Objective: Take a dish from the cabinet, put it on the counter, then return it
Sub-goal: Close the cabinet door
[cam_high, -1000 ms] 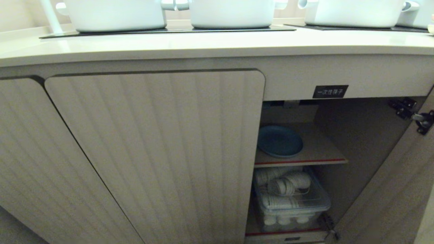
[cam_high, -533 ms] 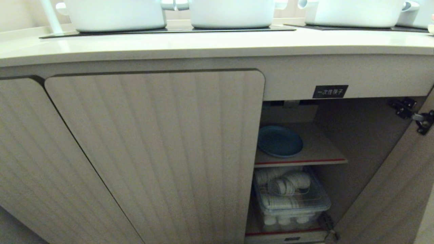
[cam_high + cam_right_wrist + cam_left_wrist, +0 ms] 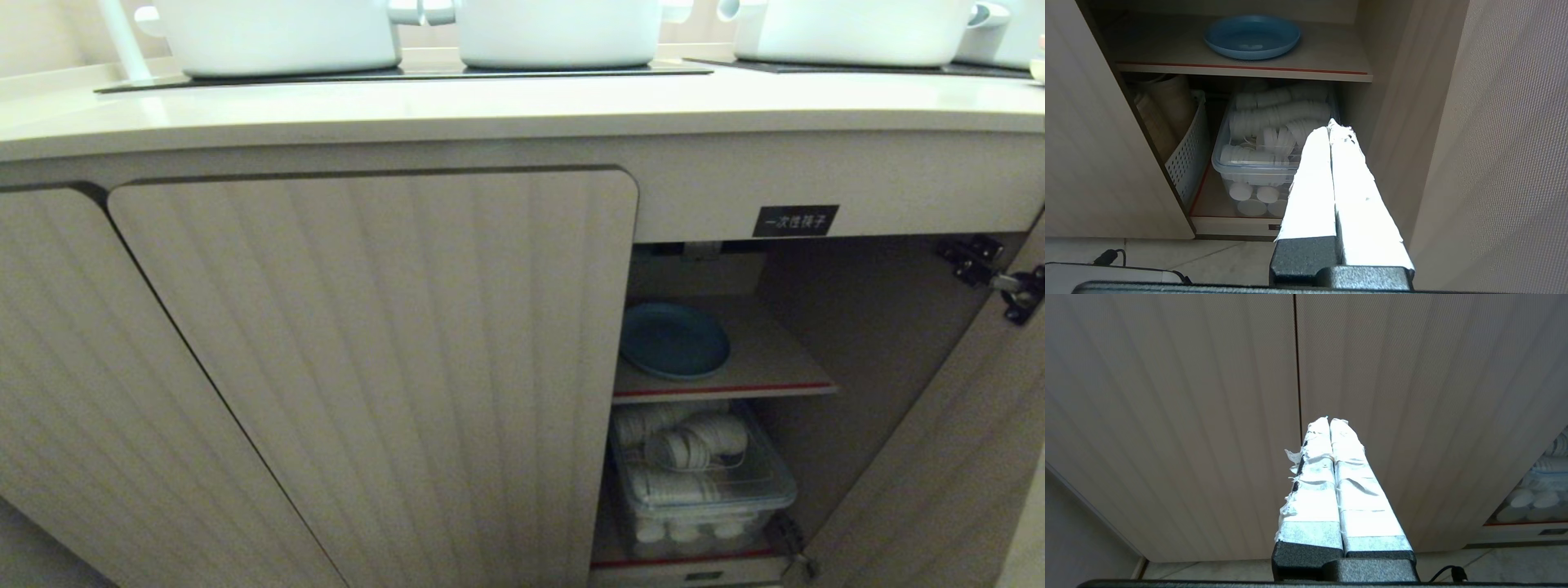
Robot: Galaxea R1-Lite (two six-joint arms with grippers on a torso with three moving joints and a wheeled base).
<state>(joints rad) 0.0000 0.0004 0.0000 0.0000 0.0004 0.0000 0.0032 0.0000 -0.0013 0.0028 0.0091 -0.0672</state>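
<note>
Nothing has shifted; right gripper (image 3: pixel 1331 126), fingers pressed together below the dish (image 3: pixel 1252 36), should spread before reaching its rim.

Neither arm reaches into the head view; both show only through their own wrist cameras. The left gripper (image 3: pixel 1329 420) hangs low with its two white-taped fingers (image 3: pixel 1316 473) pressed flat together along their whole length, tips meeting and pointing toward twelve o'clock in its picture, nothing between them. The tape on the finger at the nine o'clock side is frayed and torn along its outer edge. The right gripper (image 3: pixel 1331 124) is posed the same way: taped fingers (image 3: pixel 1312 183) closed tight against each other, empty, tips aimed at twelve o'clock, black finger mounts at six o'clock. Neither gripper touches anything.
</note>
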